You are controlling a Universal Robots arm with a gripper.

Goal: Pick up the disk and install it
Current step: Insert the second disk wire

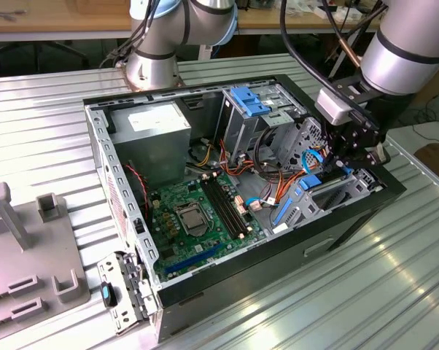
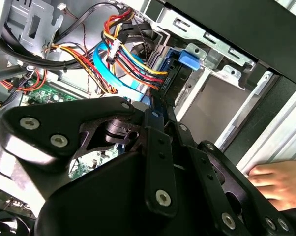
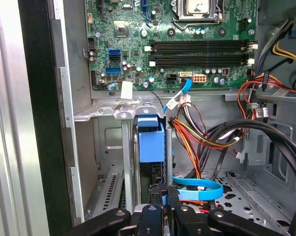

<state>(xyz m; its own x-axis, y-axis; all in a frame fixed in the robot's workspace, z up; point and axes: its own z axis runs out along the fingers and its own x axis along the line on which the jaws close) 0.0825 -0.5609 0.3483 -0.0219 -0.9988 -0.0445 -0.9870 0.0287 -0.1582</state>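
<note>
The disk (image 3: pixel 151 142) I see low and centre in the first wrist view stands on edge in a grey metal bay, its bright blue carrier end facing me.

Disk (image 3: pixel 151 140): glossy blue plastic carrier. Cage (image 3: pixel 96 110): bare matt metal. Table (image 1: pixel 44 124): ribbed aluminium (shiny). Fingers (image 3: pixel 160 194): black metal.

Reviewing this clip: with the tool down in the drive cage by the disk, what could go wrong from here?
1. The disk stands on edge in the drive cage with the tool right at its end; a skewed push could jam it against the cage rails.
2. A blue data cable and the coloured power wires lie close beside the tool and might get pinched or tugged.
3. A person's hand rests near the case edge, close to the arm.
</note>
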